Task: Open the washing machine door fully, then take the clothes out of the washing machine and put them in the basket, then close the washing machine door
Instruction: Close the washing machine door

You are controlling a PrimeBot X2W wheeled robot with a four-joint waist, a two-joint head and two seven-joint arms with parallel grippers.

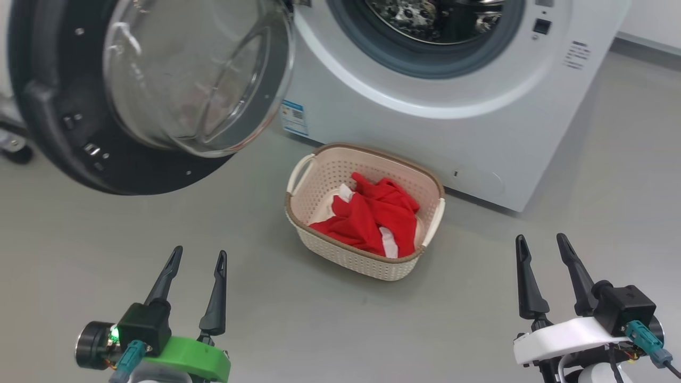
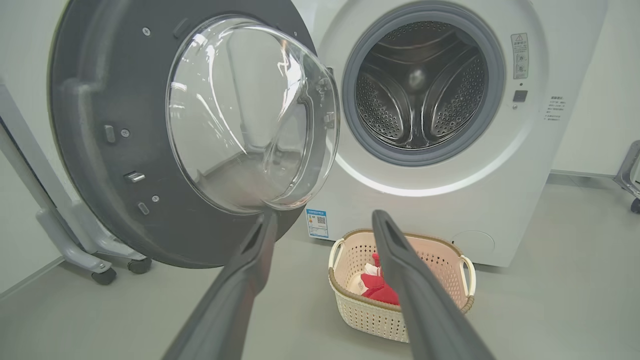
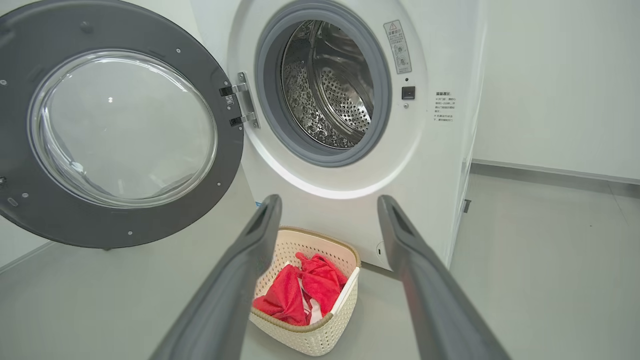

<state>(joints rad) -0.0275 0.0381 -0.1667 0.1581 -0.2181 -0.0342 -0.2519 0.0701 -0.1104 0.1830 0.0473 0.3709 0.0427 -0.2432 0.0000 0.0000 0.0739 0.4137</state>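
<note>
Left jaws, low at the left of the head view: two dark fingers standing apart, nothing between them. Right jaws, low right: likewise spread and empty. Both hover above the floor, well apart from each other and short of the basket, with their tips pointing toward the machine.

Progress:
- **Door:** The washing machine door is swung wide on its hinge, its glass bowl bulging toward the robot. The opening step looks done.
- **Drum:** The drum of the washing machine shows bare perforated steel in both wrist views, with no fabric seen inside.
- **Clothes:** The clothes, red with white panels, lie bunched inside the basket. The basket sits on the floor just in front of the machine, below the drum mouth. Nothing hangs over the rim as far as I can tell, so unloading looks complete.
- **Left to do, by my reading:** closing the door, nothing else.

Pose:
- **Left arm:** It is held low. The door's lower rim hangs above and ahead of the left jaws, and its wrist view looks between its own fingers at that lower rim and the basket.
- **Right arm:** The right jaws line up on the basket and the machine's front, away from the door.
- **Judgement:** The left arm seems better placed for the closing move. Only the door's inner face is turned this way, so the push would likely have to catch the free edge, on the side away from the hinge.
</note>
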